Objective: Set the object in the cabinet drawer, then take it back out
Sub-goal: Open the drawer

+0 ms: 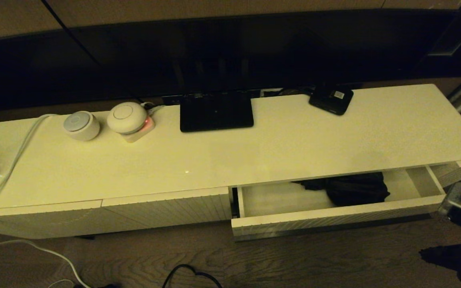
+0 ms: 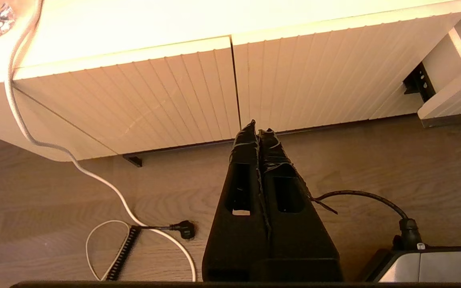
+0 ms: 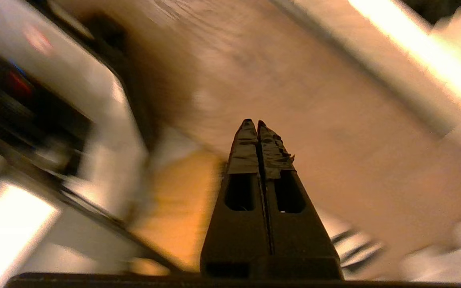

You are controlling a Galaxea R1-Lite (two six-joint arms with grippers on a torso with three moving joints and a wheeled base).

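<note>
The umbrella (image 1: 354, 188) lies inside the open cabinet drawer (image 1: 334, 218), bunched toward the drawer's right half, partly under the cabinet top (image 1: 254, 152). So the putting-in looks done, and the step in hand is most likely either shutting the drawer or the reach to take the umbrella back out.

The right gripper (image 3: 253, 124) has its fingers pressed together on nothing. Its wrist view is smeared, so I can only guess it is low near the floor, off the drawer's right end, with the umbrella up and to its left. The left gripper (image 2: 257, 130) is also closed and empty, parked low in front of the shut ribbed fronts (image 2: 174, 96), the drawer well off to its right.

For retrieval, the right gripper must open, rise over the drawer front and descend onto the loose fabric.
</note>
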